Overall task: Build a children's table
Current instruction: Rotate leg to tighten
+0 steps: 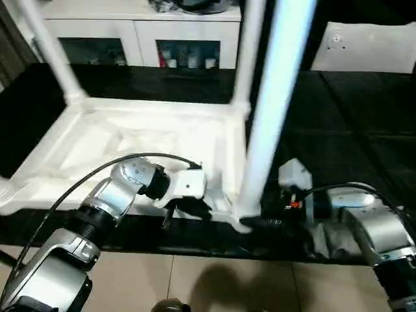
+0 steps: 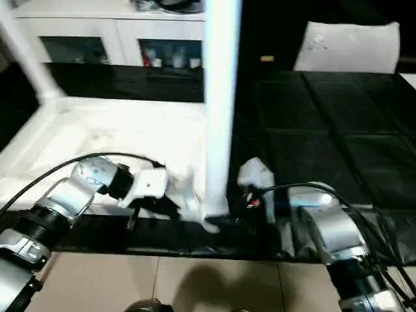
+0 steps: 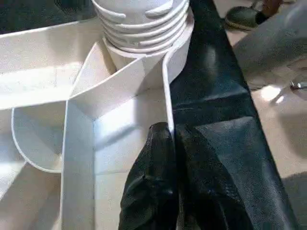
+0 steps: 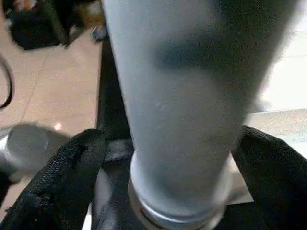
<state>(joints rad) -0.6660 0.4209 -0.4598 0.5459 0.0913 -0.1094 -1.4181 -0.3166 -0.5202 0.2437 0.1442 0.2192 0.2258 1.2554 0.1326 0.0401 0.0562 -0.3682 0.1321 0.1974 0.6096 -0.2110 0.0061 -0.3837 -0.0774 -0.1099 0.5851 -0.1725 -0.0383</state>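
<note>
tabletop [image 1: 130, 140] lies upside down in front of you on a black mat [image 1: 338, 117], its white ribbed underside facing up. four white legs stand upright in corner sockets – the near-right leg [image 1: 276, 97], a far-right leg [image 1: 250, 45], a far-left leg [image 1: 49, 49] and a near-left leg.

your left gripper [image 3: 168, 139] is at the near edge of the tabletop, close to the near-right corner. its black fingers [image 3: 153, 163] are pressed together on the thin raised rim [image 3: 167, 96], one inside the wall and one outside.

your right gripper [image 4: 168, 143] is at the foot of the near-right leg, fingers [image 4: 67, 167] spread wide on either side of the tube – clear of it, not clamping. the leg's threaded end [image 3: 141, 21] sits in the round corner socket.

a white cabinet [image 1: 143, 26] stands beyond the mat.
</note>
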